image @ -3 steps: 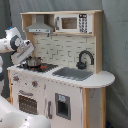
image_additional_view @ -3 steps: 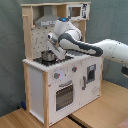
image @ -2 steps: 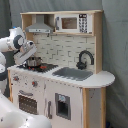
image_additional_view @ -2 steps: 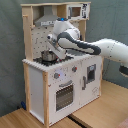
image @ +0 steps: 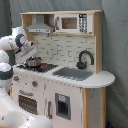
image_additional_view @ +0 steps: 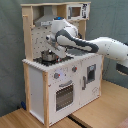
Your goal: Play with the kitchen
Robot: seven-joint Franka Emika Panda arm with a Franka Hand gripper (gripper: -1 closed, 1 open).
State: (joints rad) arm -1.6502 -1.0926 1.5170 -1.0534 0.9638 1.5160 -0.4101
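Kitchen: the toy kitchen stands upright, white with light-wood trim, filling the middle in both exterior views; in the second exterior view it sits on a wooden surface.

Stovetop: the black stovetop is at the first exterior view's left end of the counter, with a small metal pot standing on it; the second exterior view shows the same pot on the near corner.

Sink: the grey sink lies beside the stovetop, with the black curved faucet behind it.

Upper part: a hood hangs above the stovetop, and a microwave sits on the shelf beside it.

Front: knobs sit above the oven door.

My arm: my white arm reaches in from the second exterior view's right, over the counter toward the stovetop.

My hand: my gripper is at the pot's rim, pointing down; I cannot tell how far my fingers are apart, or whether they have hold of anything.
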